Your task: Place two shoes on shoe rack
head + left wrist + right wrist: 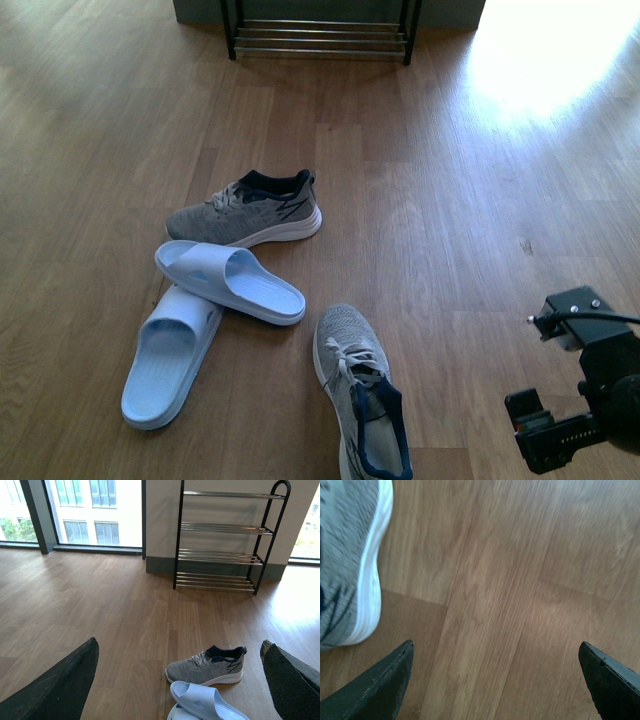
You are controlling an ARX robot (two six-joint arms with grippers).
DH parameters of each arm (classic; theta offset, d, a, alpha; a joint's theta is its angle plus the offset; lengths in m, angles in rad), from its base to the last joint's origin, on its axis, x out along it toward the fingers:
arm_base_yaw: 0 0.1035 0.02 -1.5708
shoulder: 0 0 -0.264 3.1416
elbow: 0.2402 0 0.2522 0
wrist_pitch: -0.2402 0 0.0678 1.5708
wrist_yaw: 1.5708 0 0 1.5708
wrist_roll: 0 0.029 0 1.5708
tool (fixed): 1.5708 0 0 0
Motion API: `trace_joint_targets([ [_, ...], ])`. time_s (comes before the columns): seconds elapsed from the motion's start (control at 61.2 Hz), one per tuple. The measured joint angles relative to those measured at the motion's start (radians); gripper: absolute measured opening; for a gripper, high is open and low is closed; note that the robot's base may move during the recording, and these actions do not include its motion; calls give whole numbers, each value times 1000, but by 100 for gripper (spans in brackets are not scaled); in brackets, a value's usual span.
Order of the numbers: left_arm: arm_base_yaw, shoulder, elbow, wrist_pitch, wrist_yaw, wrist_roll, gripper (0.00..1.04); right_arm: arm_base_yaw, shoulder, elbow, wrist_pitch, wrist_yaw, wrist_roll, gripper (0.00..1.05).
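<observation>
Four shoes lie on the wooden floor. One grey knit sneaker [250,212] sits upright farthest from me, and the other [360,395] lies nearest, toe pointing away. Two pale blue slides [230,282] [170,355] overlap at the left. The shoe rack [320,35] stands at the far wall with nothing on its lowest rods. My left gripper [180,645] is open and held high, looking over the far sneaker [207,666], a slide [205,702] and the rack [220,555]. My right gripper [496,647] is open over bare floor, beside the near sneaker's white sole [370,580].
My right arm [580,400] shows at the bottom right of the front view. Sunlight glares on the floor [550,60] at the far right. The left wrist view shows the rack's several tiers bare, with windows [90,510] to its left.
</observation>
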Motion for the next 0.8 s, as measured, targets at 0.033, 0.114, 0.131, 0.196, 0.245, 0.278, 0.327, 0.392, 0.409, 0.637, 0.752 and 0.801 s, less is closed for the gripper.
trace_joint_targets([
  [0.033, 0, 0, 0, 0, 0, 0, 95, -6, 44, 18, -5, -3, -3, 96],
  [0.114, 0, 0, 0, 0, 0, 0, 95, -18, 126, 59, -30, -19, -3, 96],
  [0.131, 0, 0, 0, 0, 0, 0, 95, -19, 137, 65, -34, -22, -3, 96],
  [0.196, 0, 0, 0, 0, 0, 0, 95, -23, 184, 95, -62, -47, 5, 96],
  [0.245, 0, 0, 0, 0, 0, 0, 95, -23, 208, 115, -84, -69, 21, 96],
  [0.278, 0, 0, 0, 0, 0, 0, 95, -23, 217, 124, -94, -81, 28, 96],
  [0.327, 0, 0, 0, 0, 0, 0, 95, -22, 238, 146, -114, -106, 55, 96],
  [0.392, 0, 0, 0, 0, 0, 0, 95, -18, 256, 167, -128, -127, 88, 96],
  [0.409, 0, 0, 0, 0, 0, 0, 95, -15, 262, 175, -131, -135, 98, 96],
  [0.637, 0, 0, 0, 0, 0, 0, 95, 42, 301, 262, -167, -227, 312, 96],
  [0.752, 0, 0, 0, 0, 0, 0, 95, 77, 301, 297, -183, -278, 387, 96],
  [0.801, 0, 0, 0, 0, 0, 0, 95, 85, 300, 299, -183, -298, 397, 96],
])
